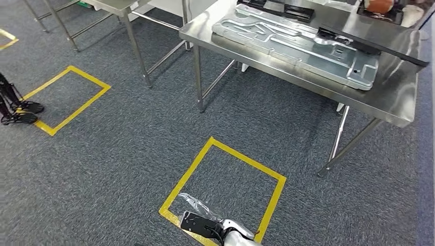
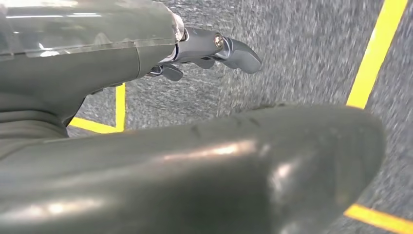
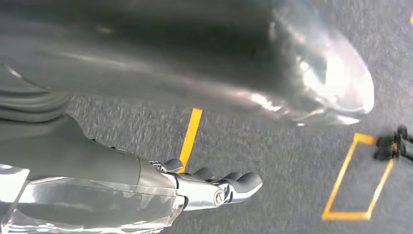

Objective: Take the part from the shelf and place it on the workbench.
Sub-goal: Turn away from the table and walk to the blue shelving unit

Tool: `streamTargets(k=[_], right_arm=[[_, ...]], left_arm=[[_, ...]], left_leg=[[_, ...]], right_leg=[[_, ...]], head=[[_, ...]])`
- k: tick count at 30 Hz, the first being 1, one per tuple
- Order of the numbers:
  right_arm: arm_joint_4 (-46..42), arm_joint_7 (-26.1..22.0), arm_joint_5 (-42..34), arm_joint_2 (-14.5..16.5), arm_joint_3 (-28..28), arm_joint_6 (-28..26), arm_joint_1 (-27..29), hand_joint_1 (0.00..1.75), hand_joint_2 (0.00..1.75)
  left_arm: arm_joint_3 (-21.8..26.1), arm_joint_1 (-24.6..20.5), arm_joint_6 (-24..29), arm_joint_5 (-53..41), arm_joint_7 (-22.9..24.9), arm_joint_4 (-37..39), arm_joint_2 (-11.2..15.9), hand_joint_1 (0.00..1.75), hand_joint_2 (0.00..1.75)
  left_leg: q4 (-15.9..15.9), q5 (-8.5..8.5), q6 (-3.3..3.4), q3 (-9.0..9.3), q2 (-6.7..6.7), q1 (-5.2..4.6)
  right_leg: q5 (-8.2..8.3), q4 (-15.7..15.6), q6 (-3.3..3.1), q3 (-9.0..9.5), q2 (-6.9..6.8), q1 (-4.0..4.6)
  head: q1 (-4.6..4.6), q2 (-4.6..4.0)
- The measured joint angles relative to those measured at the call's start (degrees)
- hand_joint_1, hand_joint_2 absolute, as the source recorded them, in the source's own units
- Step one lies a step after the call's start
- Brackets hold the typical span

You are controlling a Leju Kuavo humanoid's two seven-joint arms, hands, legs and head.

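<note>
A large pressed sheet-metal part (image 1: pixel 297 43) lies flat on the steel workbench (image 1: pixel 392 100) at the upper right of the head view, with a long black strip (image 1: pixel 372 50) across its far end. At the bottom edge of that view my right hand (image 1: pixel 201 224) hangs low over the carpet, above the near corner of a yellow floor square. The right wrist view has this hand (image 3: pixel 214 187) with fingers stretched out and nothing in them. My left hand (image 2: pixel 214 51) also hangs over the carpet, fingers extended and empty. Both hands are far from the part.
A yellow taped square (image 1: pixel 223 187) marks the floor in front of the workbench, and another (image 1: pixel 69 97) lies to the left. Black feet (image 1: pixel 18 107) stand at the left edge. A second steel table (image 1: pixel 120 7) stands at the back.
</note>
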Motion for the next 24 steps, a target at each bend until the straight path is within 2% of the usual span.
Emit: streamTargets(k=[1, 2, 3, 4, 6, 7, 8, 9, 10, 11, 13, 14, 15, 16, 17, 18, 19, 20, 21, 22, 23, 24], right_arm=[[0.0, 0.0, 0.0, -0.1, 0.0, 0.0, 0.3, 0.0, 0.0], [0.0, 0.1, 0.0, -0.2, 0.0, 0.0, 0.5, 0.0, 0.0], [0.0, 0.1, 0.0, -0.2, 0.0, 0.0, 0.7, 0.0, 0.0], [0.0, 0.1, 0.1, -0.2, 0.0, 0.1, 0.7, 0.0, 0.0], [-0.1, 0.1, 0.1, -0.3, 0.0, 0.2, 0.7, 0.0, 0.0], [-0.1, 0.1, 0.1, -0.4, 0.0, 0.3, 0.7, 0.0, 0.0], [-0.1, 0.1, 0.1, -0.5, 0.0, 0.3, 0.7, 0.0, 0.0], [-0.1, 0.1, 0.1, -0.5, 0.0, 0.4, 0.7, 0.0, 0.0], [-0.1, 0.1, 0.1, -0.4, 0.0, 0.4, 0.7, 0.0, 0.0], [-0.2, 0.0, 0.1, -0.3, 0.0, 0.5, 0.7, 0.0, 0.0], [-0.3, -0.2, 0.1, -0.1, 0.0, 0.5, 0.7, 0.0, 0.0], [-0.3, -0.3, 0.1, -0.2, 0.0, 0.5, 0.7, 0.0, 0.0], [-0.3, -0.3, 0.1, -0.2, 0.0, 0.5, 0.7, 0.0, 0.0], [-0.2, -0.3, 0.1, -0.2, 0.0, 0.5, 0.8, 0.0, 0.0], [-0.2, -0.3, 0.1, -0.2, 0.0, 0.5, 0.8, 0.0, 0.0], [-0.2, -0.3, 0.1, -0.2, 0.0, 0.5, 0.8, 0.0, 0.0], [-0.2, -0.3, 0.1, -0.2, 0.0, 0.5, 0.7, 0.0, 0.0], [-0.2, -0.3, 0.1, -0.2, 0.0, 0.5, 0.7, 0.0, 0.0], [-0.2, -0.3, 0.1, -0.2, 0.0, 0.5, 0.7, 0.0, 0.0], [-0.3, -0.3, 0.1, -0.2, 0.0, 0.5, 0.7, 0.0, 0.0], [-0.3, -0.3, 0.1, -0.2, 0.0, 0.4, 0.6, 0.0, 0.0], [-0.3, -0.3, 0.1, -0.2, 0.0, 0.4, 0.6, 0.0, 0.0]], left_arm=[[0.0, 0.1, 0.1, 0.0, 0.0, 0.0, 0.0, 0.0, 0.0], [0.0, 0.3, 0.1, 0.0, 0.0, 0.0, 0.0, 0.0, 0.0], [0.0, 0.5, 0.2, -0.1, 0.0, 0.0, 0.0, 0.0, 0.0], [0.0, 0.7, 0.3, -0.2, 0.0, 0.0, 0.0, 0.0, 0.0], [0.0, 0.8, 0.4, -0.3, 0.0, 0.0, -0.2, 0.0, 0.0], [0.0, 0.8, 0.4, -0.4, 0.0, 0.1, -0.3, 0.0, 0.0], [0.0, 0.8, 0.4, -0.5, 0.0, 0.1, -0.5, 0.0, 0.0], [0.0, 0.8, 0.4, -0.6, 0.0, 0.1, -0.5, 0.0, 0.0], [0.0, 0.9, 0.4, -0.7, 0.1, 0.1, -0.4, 0.0, 0.0], [0.0, 1.1, 0.3, -0.8, 0.1, 0.1, -0.4, 0.0, 0.0], [0.0, 1.0, 0.3, -0.9, 0.2, 0.2, -0.2, 0.0, 0.0], [0.0, 0.9, 0.3, -0.9, 0.2, 0.2, -0.2, 0.0, 0.0], [0.0, 0.8, 0.3, -0.9, 0.1, 0.2, -0.2, 0.0, 0.0], [0.0, 0.8, 0.3, -0.9, 0.1, 0.2, -0.2, 0.0, 0.0], [0.0, 0.9, 0.2, -0.9, 0.1, 0.2, -0.2, 0.0, 0.0], [0.1, 1.0, 0.2, -0.9, 0.0, 0.2, -0.1, 0.0, 0.0], [0.1, 1.2, 0.2, -0.9, 0.0, 0.2, 0.0, 0.0, 0.0], [0.1, 1.2, 0.2, -0.9, -0.1, 0.2, 0.0, 0.0, 0.0], [0.1, 1.2, 0.1, -0.9, -0.1, 0.2, 0.0, 0.0, 0.0], [0.1, 1.1, 0.1, -0.9, -0.2, 0.2, 0.0, 0.0, 0.0], [0.1, 1.1, 0.1, -0.9, -0.2, 0.2, -0.1, 0.0, 0.0], [0.1, 1.1, 0.0, -0.9, -0.2, 0.2, -0.1, 0.0, 0.0]], left_leg=[[0.0, -0.04, 0.25, 0.02, -0.9, -0.23], [0.0, -0.08, 0.39, 0.08, -1.81, -0.49], [0.0, -0.11, 0.51, 0.18, -2.73, -0.8], [0.0, -0.13, 0.61, 0.31, -3.64, -1.09], [0.0, -0.19, 0.71, 0.44, -5.31, -1.37], [0.0, -0.2, 0.63, 0.38, -6.04, -1.32], [0.0, -0.21, 0.47, 0.27, -6.7, -1.17], [-0.1, -0.18, 0.21, 0.2, -7.39, -1.11], [-0.3, -0.15, 0.01, 0.29, -7.66, -1.07], [-0.2, -0.34, -0.25, 0.35, -6.83, -1.17], [2.7, -2.05, -0.96, -0.87, -3.44, -1.21], [5.7, -3.5, -1.52, -2.5, -1.58, -0.88], [9.2, -4.9, -2.1, -4.48, -0.62, -0.38], [12.1, -5.69, -2.72, -6.18, -0.07, 0.19], [13.3, -5.54, -3.38, -7.08, 0.3, 0.78], [12.4, -4.37, -4.05, -6.84, 0.66, 1.34], [9.5, -2.4, -4.75, -5.48, 1.26, 1.87], [5.5, -0.52, -5.49, -3.58, 2.55, 2.29], [2.2, 0.81, -5.76, -1.95, 3.55, 2.46], [0.2, 1.41, -5.53, -0.9, 4.23, 2.48], [-0.6, 1.32, -5.03, -0.58, 4.5, 2.36], [-0.3, 1.08, -4.19, -0.7, 3.84, 2.12]], right_leg=[[-0.6, 2.9, -0.26, -1.89, 0.42, 0.25], [-0.06, 3.9, -0.6, -2.91, 0.65, 0.53], [1.57, 2.7, -1.1, -2.9, 0.91, 0.83], [3.98, -0.4, -1.81, -1.88, 1.51, 1.16], [7.94, -8.0, -3.62, 0.98, 4.42, 1.77], [8.87, -10.4, -4.21, 1.98, 5.49, 1.99], [9.04, -11.5, -4.56, 2.47, 6.02, 2.18], [9.06, -12.1, -4.58, 2.78, 5.49, 2.25], [9.23, -12.7, -4.47, 3.25, 4.73, 2.13], [9.4, -13.5, -4.43, 3.9, 4.03, 1.9], [9.69, -15.1, -4.23, 5.3, 2.32, 1.26], [9.56, -15.4, -4.17, 5.75, 1.34, 1.09], [9.38, -15.5, -4.01, 6.01, 0.34, 0.93], [9.13, -15.5, -3.74, 6.18, -0.64, 0.72], [8.84, -15.5, -3.4, 6.36, -1.55, 0.4], [8.54, -15.4, -2.97, 6.56, -2.37, 0.01], [8.16, -15.1, -2.44, 6.81, -3.16, -0.46], [7.68, -14.8, -1.79, 7.04, -3.89, -0.78], [7.15, -14.3, -1.08, 7.2, -4.52, -0.93], [6.69, -14.1, -0.43, 7.37, -5.02, -0.93], [6.37, -13.9, 0.09, 7.57, -5.45, -0.82], [6.22, -14.0, 0.49, 7.84, -5.85, -0.8]], head=[[-0.01, 0.0], [-0.01, 0.0], [-0.01, 0.0], [-0.02, 0.0], [-0.05, 0.0], [-0.08, 0.0], [-0.11, 0.0], [-0.14, 0.0], [-0.14, 0.0], [-0.15, 0.0], [-0.16, 0.0], [-0.16, 0.0], [-0.16, 0.0], [-0.15, 0.0], [-0.16, 0.0], [-0.16, 0.0], [-0.16, 0.0], [-0.17, 0.0], [-0.16, 0.0], [-0.13, 0.0], [-0.09, 0.0], [-0.05, 0.0]])
